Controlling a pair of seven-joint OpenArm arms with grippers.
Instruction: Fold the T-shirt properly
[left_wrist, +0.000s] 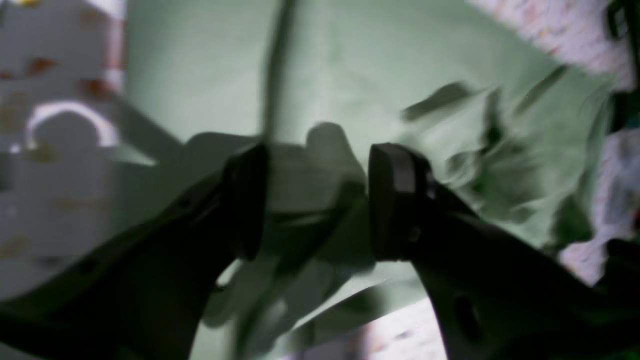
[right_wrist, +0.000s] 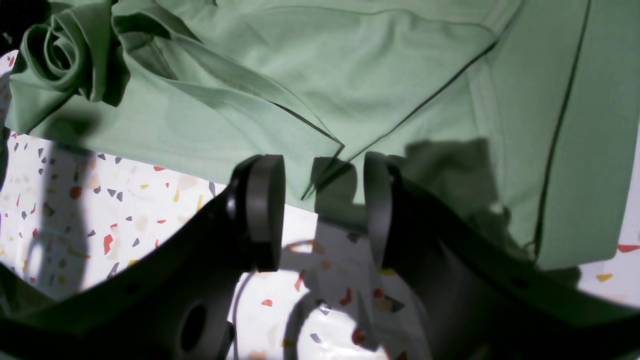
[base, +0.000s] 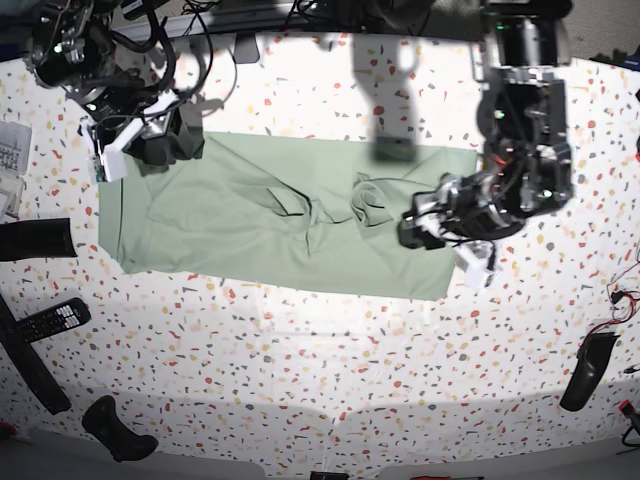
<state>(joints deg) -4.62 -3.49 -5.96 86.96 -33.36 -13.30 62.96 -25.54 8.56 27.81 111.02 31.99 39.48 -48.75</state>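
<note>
Although the T-shirt (base: 250, 235) lies spread as a wide band across the middle of the speckled worktop (base: 330, 370), a bunched ridge sits near its centre. The left hand (left_wrist: 317, 200) hangs released over cloth at centre right of the base view; the right hand (right_wrist: 320, 207), also released, straddles a layered corner at upper left. A pinch may catch only one layer, leaving the fold crooked.

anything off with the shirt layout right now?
Yes. The T-shirt lies mostly flat, but a bunched ridge of wrinkles sits at its middle, and the cloth by the left pincer is rolled into a wad.
</note>
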